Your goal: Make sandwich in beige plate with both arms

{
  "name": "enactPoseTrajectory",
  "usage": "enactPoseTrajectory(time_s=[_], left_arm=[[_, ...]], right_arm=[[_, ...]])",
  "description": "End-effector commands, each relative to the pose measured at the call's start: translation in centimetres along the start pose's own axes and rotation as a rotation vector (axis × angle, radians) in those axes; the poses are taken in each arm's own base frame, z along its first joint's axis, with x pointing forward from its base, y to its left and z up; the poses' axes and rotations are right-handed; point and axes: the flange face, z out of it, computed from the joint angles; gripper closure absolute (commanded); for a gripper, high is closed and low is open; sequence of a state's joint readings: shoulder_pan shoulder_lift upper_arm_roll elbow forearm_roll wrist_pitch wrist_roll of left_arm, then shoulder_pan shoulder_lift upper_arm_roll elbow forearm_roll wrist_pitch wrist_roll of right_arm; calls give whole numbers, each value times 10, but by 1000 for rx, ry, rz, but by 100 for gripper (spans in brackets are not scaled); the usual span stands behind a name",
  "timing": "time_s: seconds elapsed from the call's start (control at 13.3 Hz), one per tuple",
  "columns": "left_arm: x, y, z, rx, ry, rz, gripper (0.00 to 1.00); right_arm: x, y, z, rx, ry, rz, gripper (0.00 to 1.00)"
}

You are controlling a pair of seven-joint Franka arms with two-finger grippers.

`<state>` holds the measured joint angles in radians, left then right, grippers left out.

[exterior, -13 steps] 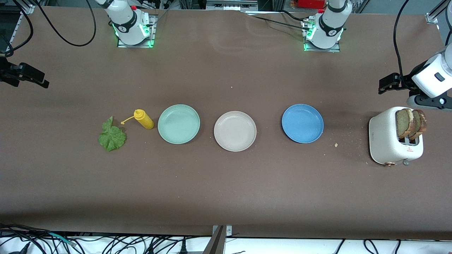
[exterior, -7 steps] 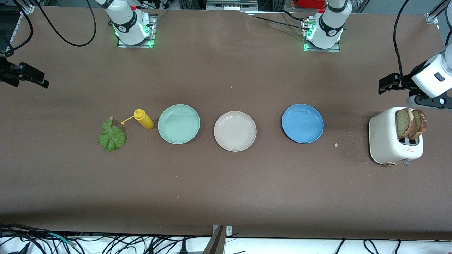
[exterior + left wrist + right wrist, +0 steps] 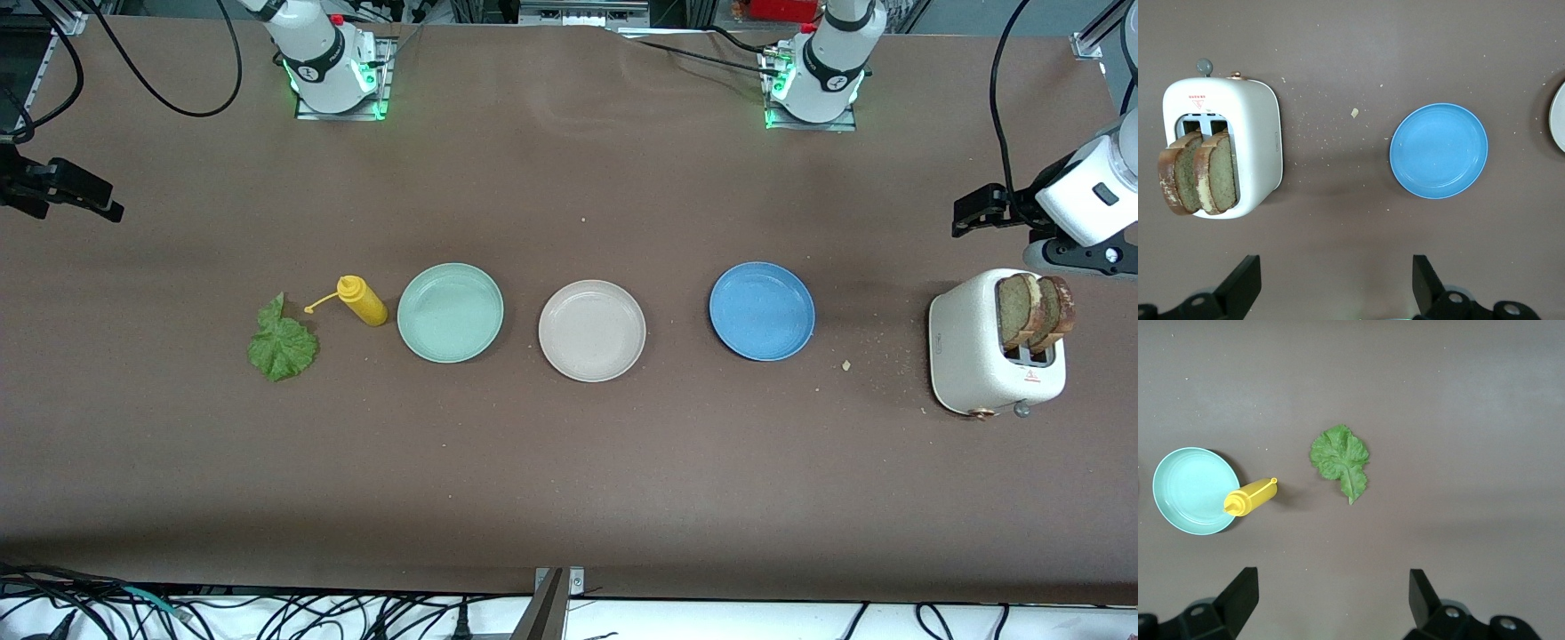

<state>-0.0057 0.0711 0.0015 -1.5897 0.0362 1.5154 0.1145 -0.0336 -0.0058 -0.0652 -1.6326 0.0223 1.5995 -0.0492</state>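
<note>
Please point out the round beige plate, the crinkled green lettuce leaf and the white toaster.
Round beige plate (image 3: 592, 331), front view, bare centre.
Crinkled green lettuce leaf (image 3: 1340, 460), right wrist view, middle of leaf.
White toaster (image 3: 1258, 143), left wrist view, side wall.

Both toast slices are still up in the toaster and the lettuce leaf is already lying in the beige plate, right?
Not quite. The two toast slices do stand in the toaster, but the beige plate holds nothing: the front view shows the lettuce leaf on the table beside the yellow bottle, toward the right arm's end.
</note>
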Motion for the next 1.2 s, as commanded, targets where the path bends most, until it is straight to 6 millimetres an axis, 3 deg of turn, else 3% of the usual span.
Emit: enactPoseTrajectory(time_s=[0.0, 1.12], left_arm=[[3, 0, -6, 26, 11, 19, 0], [4, 2, -5, 25, 9, 22, 0]], right_arm=[[-2, 0, -9, 15, 2, -7, 0], [-3, 6, -8, 16, -10, 8, 0]])
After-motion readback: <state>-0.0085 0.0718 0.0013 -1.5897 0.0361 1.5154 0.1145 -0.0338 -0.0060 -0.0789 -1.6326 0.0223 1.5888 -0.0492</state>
